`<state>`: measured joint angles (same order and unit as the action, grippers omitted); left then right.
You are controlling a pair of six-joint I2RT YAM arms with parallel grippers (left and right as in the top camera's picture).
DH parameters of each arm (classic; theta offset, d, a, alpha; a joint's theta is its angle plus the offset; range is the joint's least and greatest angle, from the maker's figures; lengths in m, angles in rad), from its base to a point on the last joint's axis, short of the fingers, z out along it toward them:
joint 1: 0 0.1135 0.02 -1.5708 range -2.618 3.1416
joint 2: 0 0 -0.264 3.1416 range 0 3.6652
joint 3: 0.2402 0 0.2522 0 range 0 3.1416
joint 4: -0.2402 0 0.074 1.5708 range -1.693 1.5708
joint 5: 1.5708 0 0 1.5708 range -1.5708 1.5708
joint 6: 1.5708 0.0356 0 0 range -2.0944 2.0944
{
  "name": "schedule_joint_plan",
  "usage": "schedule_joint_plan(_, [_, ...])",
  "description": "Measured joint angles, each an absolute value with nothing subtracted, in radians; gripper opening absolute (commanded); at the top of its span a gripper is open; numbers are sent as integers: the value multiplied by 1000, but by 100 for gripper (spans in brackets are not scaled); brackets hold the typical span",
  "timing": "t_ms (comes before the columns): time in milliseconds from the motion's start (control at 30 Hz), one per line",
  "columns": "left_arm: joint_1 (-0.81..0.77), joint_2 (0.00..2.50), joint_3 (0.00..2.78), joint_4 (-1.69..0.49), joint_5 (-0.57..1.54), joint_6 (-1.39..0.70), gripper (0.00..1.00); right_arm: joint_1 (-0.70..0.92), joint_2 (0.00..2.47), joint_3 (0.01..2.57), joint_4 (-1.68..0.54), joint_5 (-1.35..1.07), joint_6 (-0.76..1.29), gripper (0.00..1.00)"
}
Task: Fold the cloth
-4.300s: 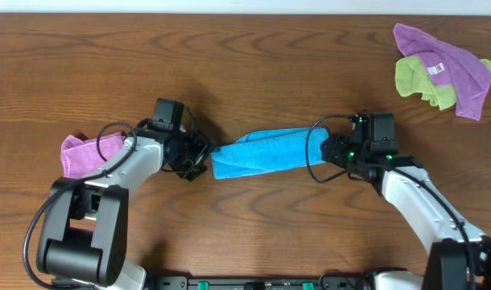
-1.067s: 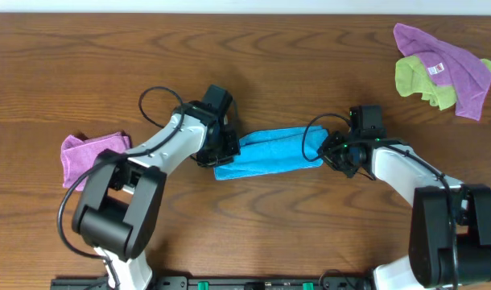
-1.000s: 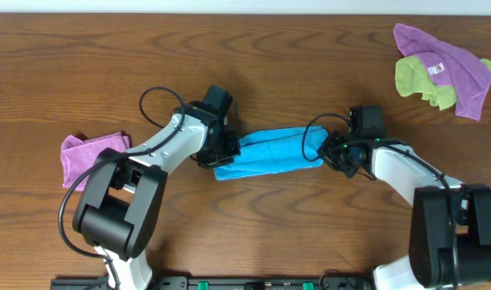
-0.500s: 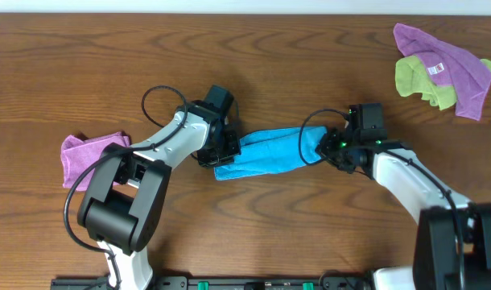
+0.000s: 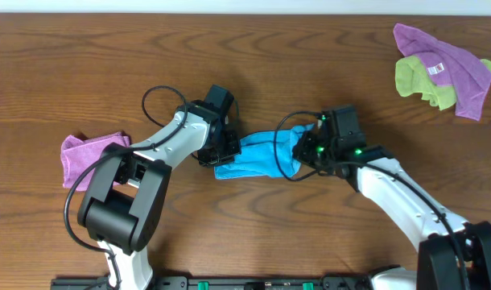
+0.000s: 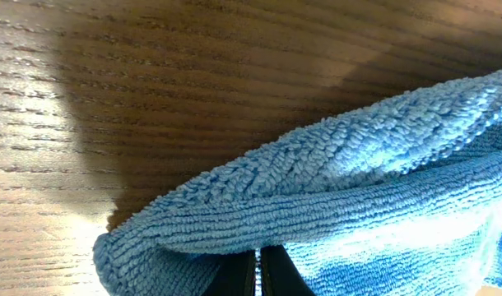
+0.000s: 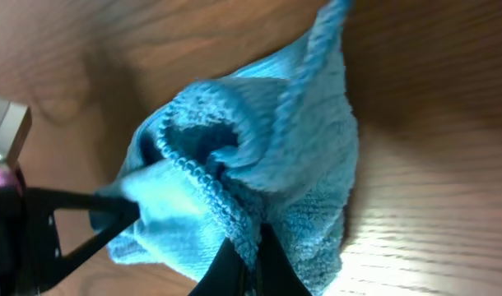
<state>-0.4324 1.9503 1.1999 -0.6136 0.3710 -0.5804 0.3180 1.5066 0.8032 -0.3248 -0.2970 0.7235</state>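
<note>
Blue cloth (image 5: 257,155) is bunched on the table (image 5: 109,64), left gripper (image 5: 220,151) clamped shut on its left end, right gripper (image 5: 303,153) pinched closed on its right end (both bites look shallow). My worry: that right end is a rolled wad, so the fold could land lumpy or a layer could slip free. Overhead shows both ends at once; only the right wrist view shows the wad, the left wrist just a caught hem.
</note>
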Motion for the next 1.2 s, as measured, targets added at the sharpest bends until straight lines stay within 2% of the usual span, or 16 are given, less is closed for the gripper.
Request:
schedule_joint_plan(533, [-432, 1958, 1221, -631, 377, -575, 6, 396, 1505, 875, -327, -298, 724, 2])
schedule_joint_plan(1200, [-409, 1938, 1488, -887, 230, -541, 6, 437, 1505, 875, -308, -297, 724, 1])
